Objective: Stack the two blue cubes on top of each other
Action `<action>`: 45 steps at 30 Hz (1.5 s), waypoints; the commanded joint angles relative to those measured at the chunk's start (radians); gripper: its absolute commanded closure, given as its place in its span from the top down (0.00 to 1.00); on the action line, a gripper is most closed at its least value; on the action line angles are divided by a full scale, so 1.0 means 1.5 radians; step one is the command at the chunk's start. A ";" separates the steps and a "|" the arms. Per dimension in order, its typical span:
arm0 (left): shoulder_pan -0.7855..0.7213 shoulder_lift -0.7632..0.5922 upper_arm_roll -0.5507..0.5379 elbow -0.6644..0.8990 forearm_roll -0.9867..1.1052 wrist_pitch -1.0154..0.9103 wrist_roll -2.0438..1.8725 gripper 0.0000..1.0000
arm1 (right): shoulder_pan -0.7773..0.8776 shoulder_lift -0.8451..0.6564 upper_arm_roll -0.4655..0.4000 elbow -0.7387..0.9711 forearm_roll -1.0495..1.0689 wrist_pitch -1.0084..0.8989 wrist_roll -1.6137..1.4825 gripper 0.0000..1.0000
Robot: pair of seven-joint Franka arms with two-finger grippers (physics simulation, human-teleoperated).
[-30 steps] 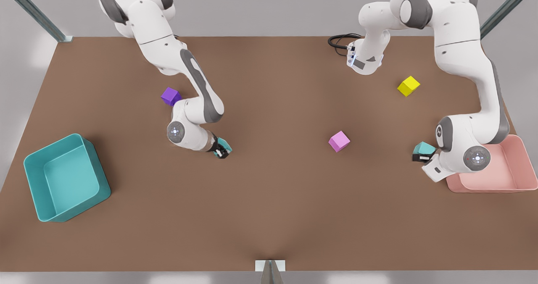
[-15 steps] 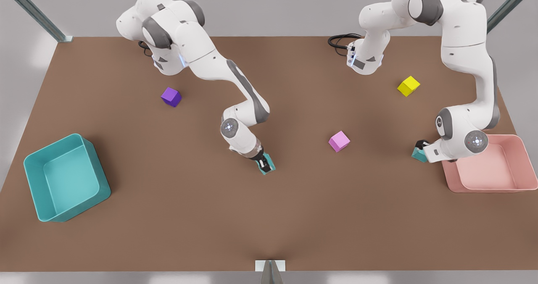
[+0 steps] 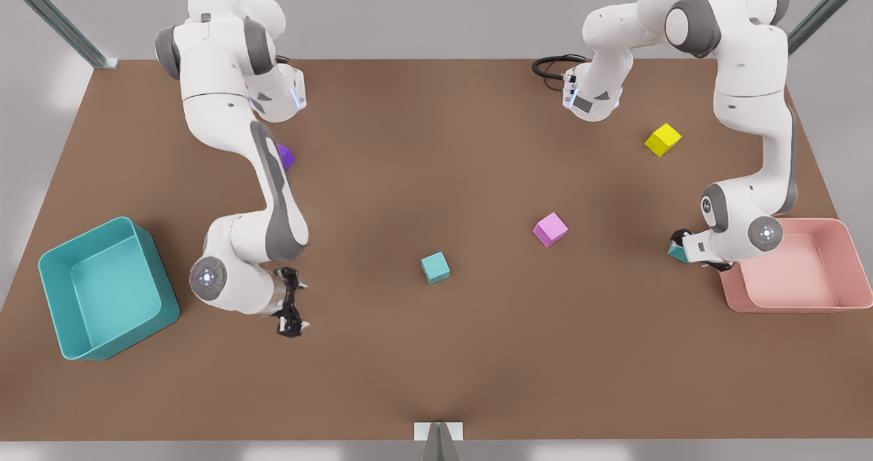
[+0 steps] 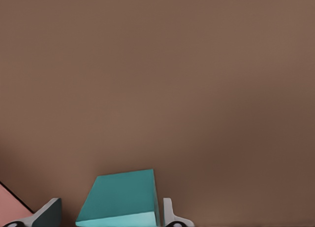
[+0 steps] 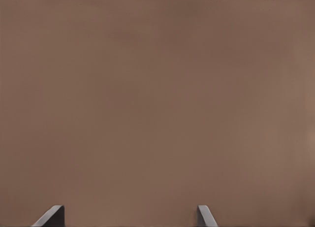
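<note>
One blue cube sits alone on the table's middle. The second blue cube lies beside the pink bin at the front view's right, mostly covered by my left gripper. In the left wrist view this cube sits between the left gripper's fingers. One finger touches it and a small gap shows on the other side. My right gripper hangs open and holds nothing at the front view's left, well away from the middle cube. Its fingertips frame bare table.
A large teal bin stands at the front view's left edge and a pink bin at the right. A pink cube, a yellow cube and a purple cube, half hidden by the right arm, lie about.
My right gripper carried a blue cube to the table's middle, let it go and swung off to the front view's left. My left gripper came down around the other blue cube.
</note>
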 commanded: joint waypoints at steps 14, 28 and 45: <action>-0.013 -0.010 -0.002 0.001 -0.003 -0.030 -0.004 0.74 | -0.159 -0.326 0.205 -0.122 -0.294 -0.196 -1.016 1.00; -0.397 0.178 -0.262 0.427 0.000 -0.232 -1.103 0.74 | -0.132 -0.314 0.210 -0.098 -0.290 -0.257 -0.981 1.00; -0.480 0.297 -0.256 0.615 0.005 -0.256 -1.199 1.00 | -0.126 -0.311 0.210 -0.100 -0.289 -0.258 -0.982 1.00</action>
